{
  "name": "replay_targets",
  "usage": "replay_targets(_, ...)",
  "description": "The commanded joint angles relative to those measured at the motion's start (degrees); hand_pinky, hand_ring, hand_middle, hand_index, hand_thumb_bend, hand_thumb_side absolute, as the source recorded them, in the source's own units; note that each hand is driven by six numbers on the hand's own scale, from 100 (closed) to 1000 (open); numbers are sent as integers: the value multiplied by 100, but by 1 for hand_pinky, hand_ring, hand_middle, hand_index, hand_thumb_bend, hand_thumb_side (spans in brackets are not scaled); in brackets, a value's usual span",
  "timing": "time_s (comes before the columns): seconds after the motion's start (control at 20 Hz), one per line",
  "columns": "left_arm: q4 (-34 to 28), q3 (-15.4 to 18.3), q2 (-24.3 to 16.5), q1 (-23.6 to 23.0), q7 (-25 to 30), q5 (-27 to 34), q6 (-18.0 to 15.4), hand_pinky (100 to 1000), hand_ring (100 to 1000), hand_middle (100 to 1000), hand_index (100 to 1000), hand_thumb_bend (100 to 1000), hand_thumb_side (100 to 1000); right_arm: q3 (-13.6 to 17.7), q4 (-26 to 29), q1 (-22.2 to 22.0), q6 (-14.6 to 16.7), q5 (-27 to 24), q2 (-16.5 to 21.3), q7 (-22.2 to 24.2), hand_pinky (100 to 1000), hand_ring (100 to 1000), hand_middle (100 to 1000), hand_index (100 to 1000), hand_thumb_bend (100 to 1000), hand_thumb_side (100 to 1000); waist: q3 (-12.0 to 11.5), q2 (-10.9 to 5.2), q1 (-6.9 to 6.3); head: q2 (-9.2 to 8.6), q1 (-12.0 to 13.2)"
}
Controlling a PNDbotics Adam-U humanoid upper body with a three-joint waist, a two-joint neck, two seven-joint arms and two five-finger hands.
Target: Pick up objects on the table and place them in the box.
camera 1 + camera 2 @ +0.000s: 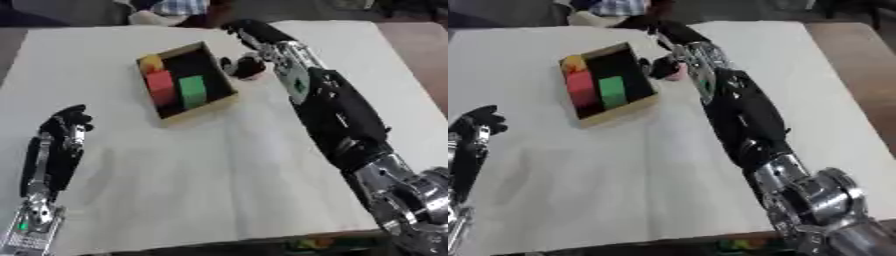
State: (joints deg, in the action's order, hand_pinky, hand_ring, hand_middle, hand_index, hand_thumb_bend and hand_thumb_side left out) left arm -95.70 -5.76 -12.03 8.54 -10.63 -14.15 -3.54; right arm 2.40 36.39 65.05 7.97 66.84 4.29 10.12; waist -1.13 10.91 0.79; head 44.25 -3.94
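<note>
A small pinkish object (251, 74) is sitting just beside the box's (199, 110) right wall, the right hand (243, 65) curling its fingers around it. Yellow (150, 62), red (160, 81) and green (192, 88) blocks are lying inside. The left hand (70, 122) is resting open, lower left.

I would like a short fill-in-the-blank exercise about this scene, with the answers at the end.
1. Inside the box, the block between the yellow block and the green block is ____.
2. The hand beside the box's far right side is the robot's ____ hand.
3. The left hand rests near the table's ____ edge.

Answers: red; right; left
</note>
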Motion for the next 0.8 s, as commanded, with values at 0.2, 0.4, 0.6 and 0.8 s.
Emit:
replay_targets(0.2, -76, 5, -72, 31, 1, -4, -6, 777, 645, 615, 801, 121, 833, 203, -426, 128, -510, 185, 271, -94, 865, 872, 880, 941, 157, 286, 19, -121, -96, -14, -8)
replay_targets(0.4, -77, 3, -73, 34, 2, -5, -8, 777, 645, 615, 801, 120, 833, 225, -661, 104, -624, 360, 292, 26, 869, 880, 882, 864, 162, 277, 32, -125, -91, -14, -9)
replay_targets(0.6, -74, -1, -68, 39, 6, -8, -11, 777, 644, 615, 801, 120, 833, 214, -688, 105, -602, 429, 264, 127, 867, 878, 869, 747, 114, 253, 16, -128, -80, -14, -18)
replay_targets(0.8, -74, 1, -68, 42, 1, -9, -12, 777, 644, 614, 801, 120, 833, 186, -567, 104, -594, 573, 239, -58, 851, 853, 828, 572, 100, 184, -16, -128, -66, -14, -20)
